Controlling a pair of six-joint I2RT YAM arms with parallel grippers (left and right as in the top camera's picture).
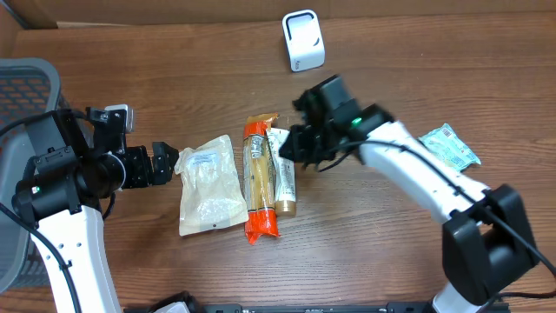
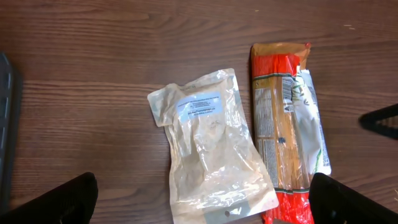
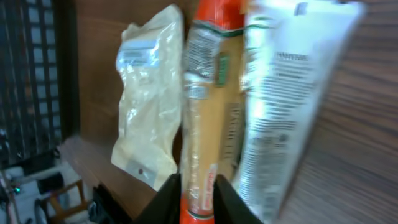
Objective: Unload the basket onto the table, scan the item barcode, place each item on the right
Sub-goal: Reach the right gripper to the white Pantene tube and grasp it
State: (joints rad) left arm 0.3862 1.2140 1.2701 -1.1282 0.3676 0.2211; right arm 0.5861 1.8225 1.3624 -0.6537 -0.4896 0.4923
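A long orange packet (image 1: 261, 187) (image 2: 280, 124) (image 3: 202, 124) lies mid-table, with a white tube (image 1: 284, 174) (image 2: 311, 118) (image 3: 286, 106) against its right side. My right gripper (image 1: 294, 143) (image 3: 199, 196) is at the packet's far end. In the blurred right wrist view its jaws are nearly shut on nothing, above the orange packet. A clear pouch (image 1: 210, 184) (image 2: 211, 149) (image 3: 149, 93) with a white label lies left of the packet. My left gripper (image 1: 165, 163) (image 2: 202, 205) hovers open just left of the pouch, holding nothing. A white scanner (image 1: 302, 41) stands at the back.
A green-and-white sachet (image 1: 450, 146) lies at the right, beside my right arm. A grey mesh basket (image 1: 26, 87) sits off the table's left edge. Cardboard walls bound the back of the wooden table (image 1: 174, 78).
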